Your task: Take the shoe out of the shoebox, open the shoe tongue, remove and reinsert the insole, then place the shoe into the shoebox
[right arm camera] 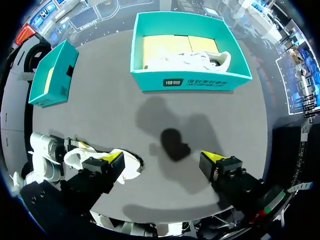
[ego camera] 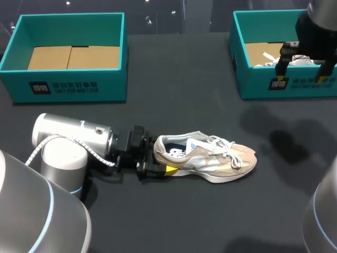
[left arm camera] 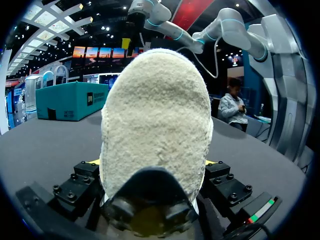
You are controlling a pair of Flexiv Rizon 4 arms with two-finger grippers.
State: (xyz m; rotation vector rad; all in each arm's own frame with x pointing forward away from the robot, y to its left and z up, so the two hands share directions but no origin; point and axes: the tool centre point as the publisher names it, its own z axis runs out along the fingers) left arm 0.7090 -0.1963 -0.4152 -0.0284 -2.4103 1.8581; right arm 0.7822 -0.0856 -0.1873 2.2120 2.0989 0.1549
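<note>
The shoe (ego camera: 208,158) lay on its sole on the table (ego camera: 184,221), well apart from the right shoebox (ego camera: 253,87) and nearer the robot. The left gripper (ego camera: 160,157) clamped its heel, the end farthest from that box. The right gripper (ego camera: 300,79) hung over bare table, short of that box's front wall, fingers wide and empty.

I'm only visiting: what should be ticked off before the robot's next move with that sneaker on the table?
1. Shoe out of the box, lying on the table: ok.
2. Left gripper shut on the heel: ok.
3. Right gripper open and near the shoe: not ok, it hangs high over the table in front of the right shoebox.
4. Tongue pulled open: cannot tell.
5. Left shoebox free for the return: ok.
</note>
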